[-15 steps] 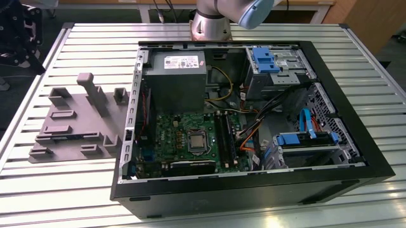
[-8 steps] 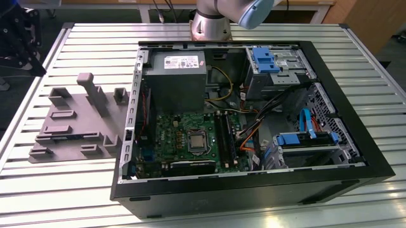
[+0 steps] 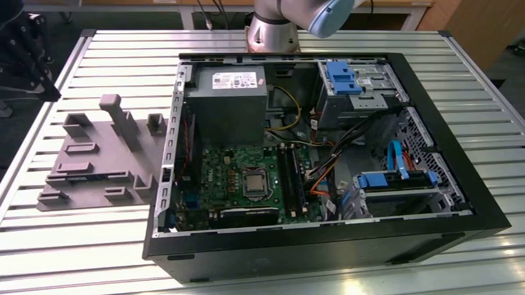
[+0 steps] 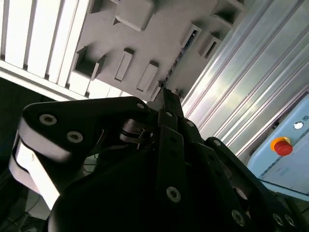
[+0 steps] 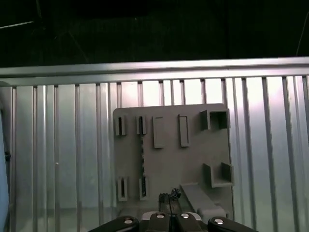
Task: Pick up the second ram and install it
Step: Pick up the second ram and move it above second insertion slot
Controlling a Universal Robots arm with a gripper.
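Tool [image 5: 169, 197], clenched on nothing, hangs over the holder [image 5: 193, 164]; its ram [image 5: 142, 159] stands on edge, so centre squarely across it.

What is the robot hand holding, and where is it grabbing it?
Nothing. The gripper has its jaws shut and empty over the gray holder, where the second ram stands on edge, untouched.
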